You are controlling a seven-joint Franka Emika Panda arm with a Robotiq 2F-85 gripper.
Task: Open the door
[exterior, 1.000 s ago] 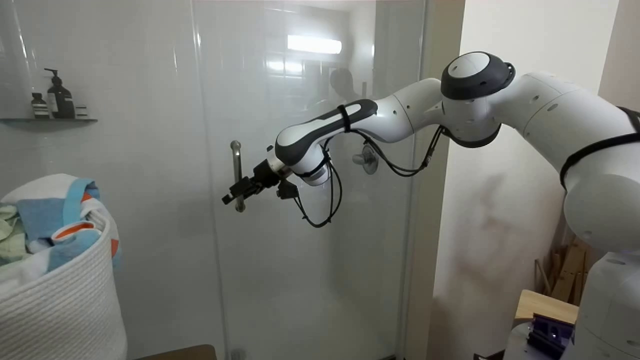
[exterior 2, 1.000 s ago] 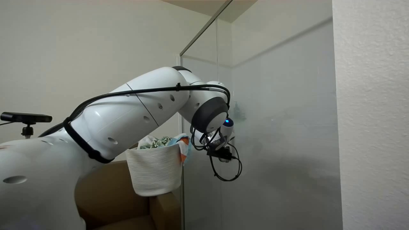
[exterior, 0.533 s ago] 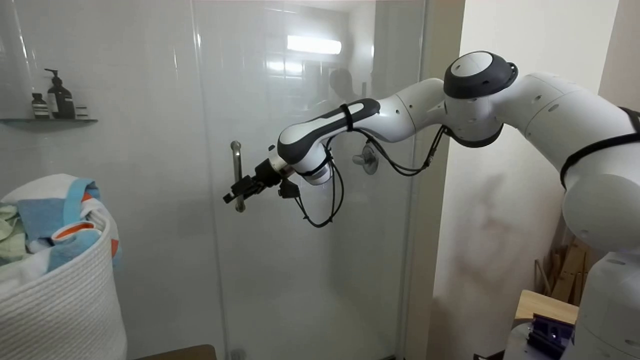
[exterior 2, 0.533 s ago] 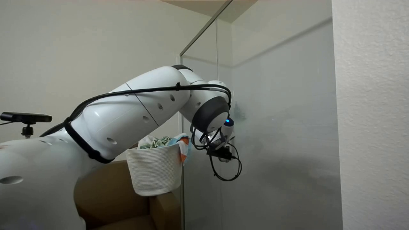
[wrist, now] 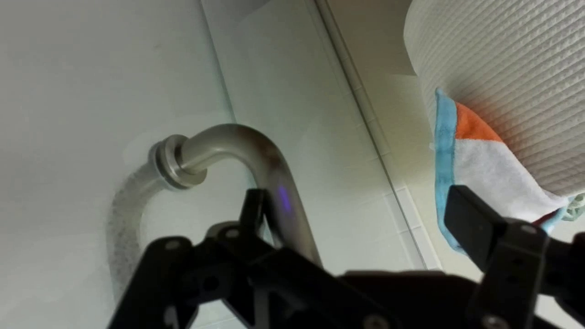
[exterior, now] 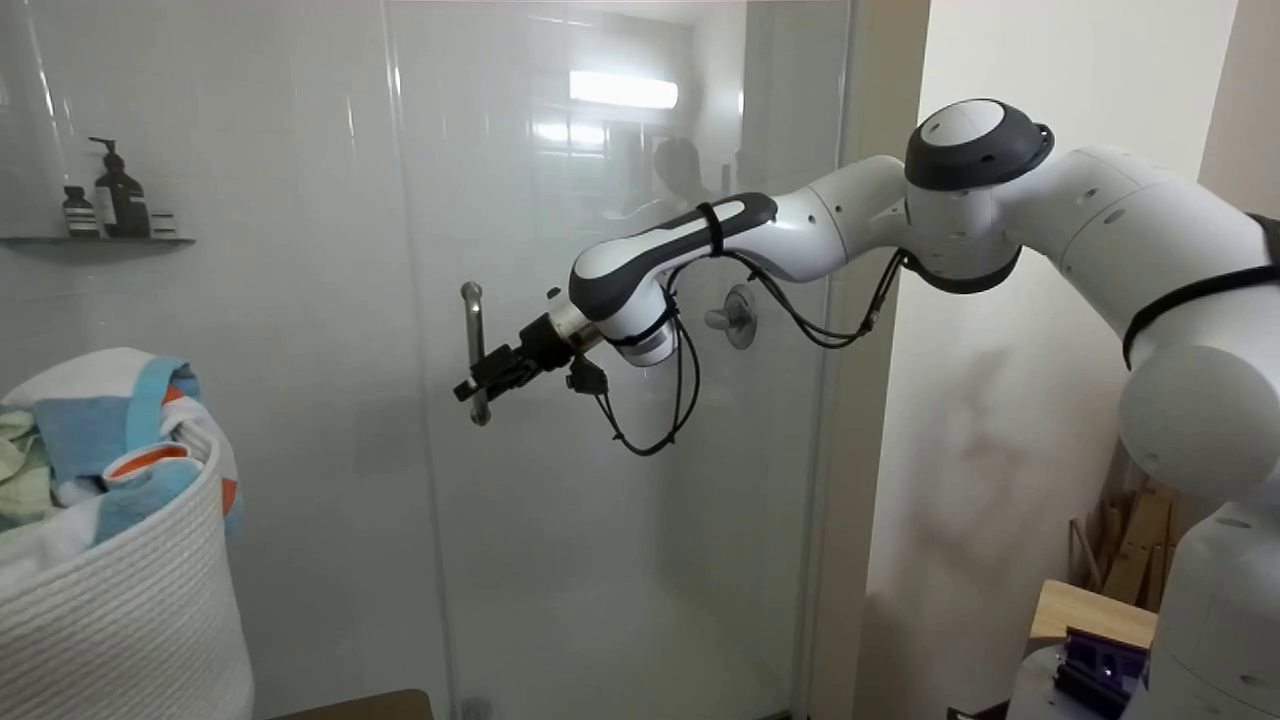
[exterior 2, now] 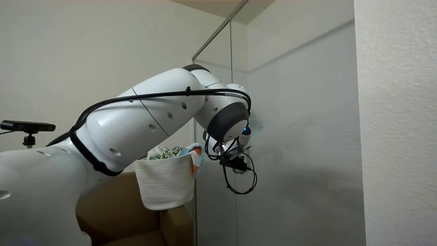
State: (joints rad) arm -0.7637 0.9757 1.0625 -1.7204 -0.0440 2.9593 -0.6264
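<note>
The door (exterior: 620, 540) is a tall clear glass panel, seen in both exterior views, standing about in line with the fixed panel. Its vertical silver bar handle (exterior: 474, 325) shows beside my gripper (exterior: 465, 388). In the wrist view the fingers of my gripper (wrist: 358, 201) stand wide apart. One finger (wrist: 252, 208) reaches inside the handle (wrist: 285, 196), between bar and glass, and appears to touch the bar. The opposite finger (wrist: 475, 224) is well away from it. The handle's lower part is hidden by the gripper in the wrist view. In an exterior view the arm covers the fingertips.
A fixed glass panel (exterior 2: 212, 130) adjoins the door at a vertical seam. A white basket (exterior: 130, 620) with towels stands near the handle side, on a brown armchair (exterior 2: 119, 208). Behind the glass are a shelf (exterior: 100, 240) with bottles and a round knob (exterior: 738, 318).
The arm has drawn back a little, and the gripper has shifted slightly along with it. Reflections in the door have slid slightly left, and the seam line looks darker, suggesting slight door movement.
</note>
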